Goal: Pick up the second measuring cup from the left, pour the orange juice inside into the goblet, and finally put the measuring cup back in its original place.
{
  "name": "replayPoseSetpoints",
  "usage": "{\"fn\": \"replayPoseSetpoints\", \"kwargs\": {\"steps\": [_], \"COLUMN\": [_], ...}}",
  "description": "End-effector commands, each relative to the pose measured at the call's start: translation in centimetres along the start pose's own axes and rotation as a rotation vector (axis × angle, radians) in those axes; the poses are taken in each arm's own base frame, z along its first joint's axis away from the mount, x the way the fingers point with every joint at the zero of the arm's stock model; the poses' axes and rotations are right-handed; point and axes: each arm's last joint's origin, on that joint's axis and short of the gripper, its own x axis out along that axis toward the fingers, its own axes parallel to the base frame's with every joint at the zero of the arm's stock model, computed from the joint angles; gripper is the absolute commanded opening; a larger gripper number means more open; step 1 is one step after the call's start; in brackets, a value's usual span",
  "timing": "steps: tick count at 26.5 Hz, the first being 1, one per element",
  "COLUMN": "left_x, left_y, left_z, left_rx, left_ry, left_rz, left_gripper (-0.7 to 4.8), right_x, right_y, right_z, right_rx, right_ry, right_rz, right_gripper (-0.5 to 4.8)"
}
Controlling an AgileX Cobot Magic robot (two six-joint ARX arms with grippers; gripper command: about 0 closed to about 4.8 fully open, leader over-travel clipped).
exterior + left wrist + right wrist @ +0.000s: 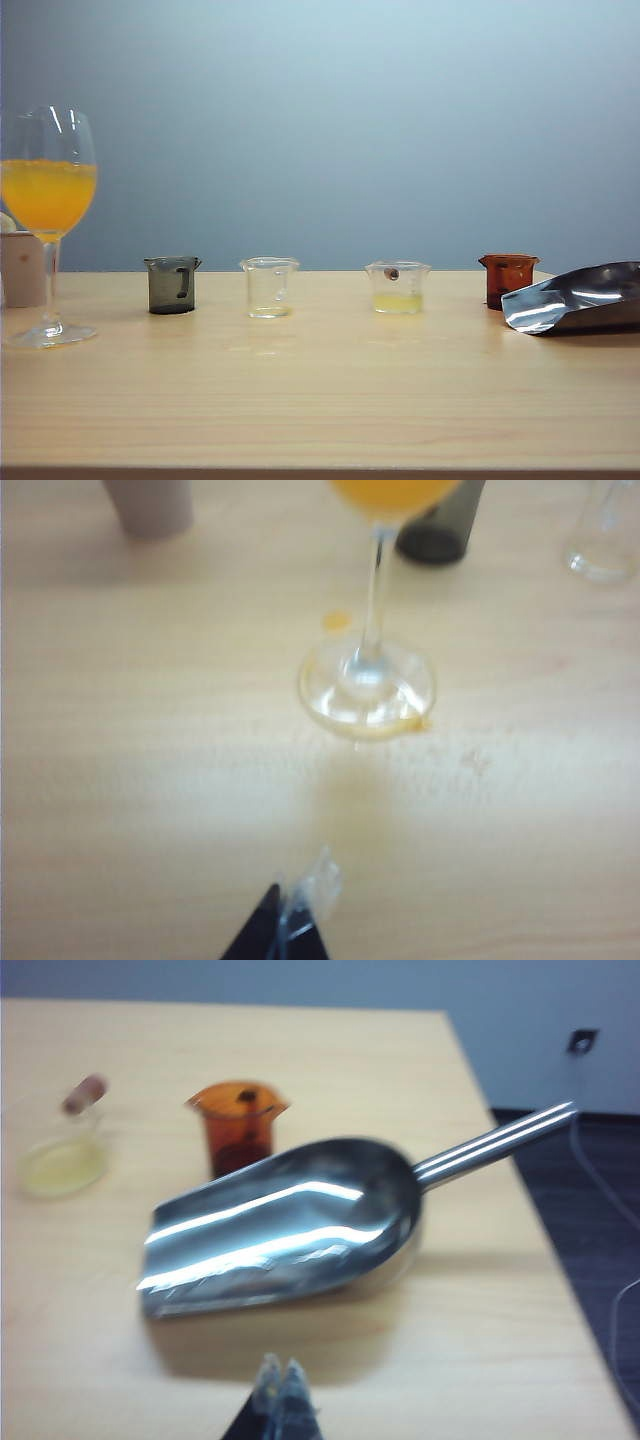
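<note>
The goblet stands at the far left of the table, its bowl holding the orange juice. Second from the left in the row of cups is the clear second measuring cup, upright and looking empty. Neither gripper shows in the exterior view. In the left wrist view my left gripper hovers shut over bare table, short of the goblet's foot, with the second measuring cup beyond. My right gripper is shut with nothing in it, just short of a metal scoop.
A smoky grey cup, a clear cup with pale yellow liquid and an amber cup share the row. The scoop lies at the right. A beige container stands behind the goblet. Orange drops mark the table.
</note>
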Motion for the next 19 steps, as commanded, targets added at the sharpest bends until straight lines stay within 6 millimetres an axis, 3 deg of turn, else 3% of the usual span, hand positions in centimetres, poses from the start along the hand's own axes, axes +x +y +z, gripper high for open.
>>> {"fn": "replayPoseSetpoints", "kwargs": {"steps": [1, 6, 19], "left_x": [0.22, 0.9, 0.91], "left_y": [0.02, 0.07, 0.04], "left_z": [0.29, 0.46, 0.48], "left_rx": [0.0, 0.006, 0.008], "left_ry": [-0.064, -0.202, -0.204], "left_rz": [-0.002, 0.006, 0.0], "left_gripper": [-0.03, -0.03, -0.03], "right_x": [0.28, 0.87, 0.81], "right_y": [-0.35, -0.89, -0.44], "right_z": [0.11, -0.02, 0.74], "right_rx": [0.005, 0.018, 0.015], "right_ry": [-0.016, -0.004, -0.079], "right_rz": [-0.009, -0.052, -0.014], "right_gripper": [-0.06, -0.06, -0.01]}}
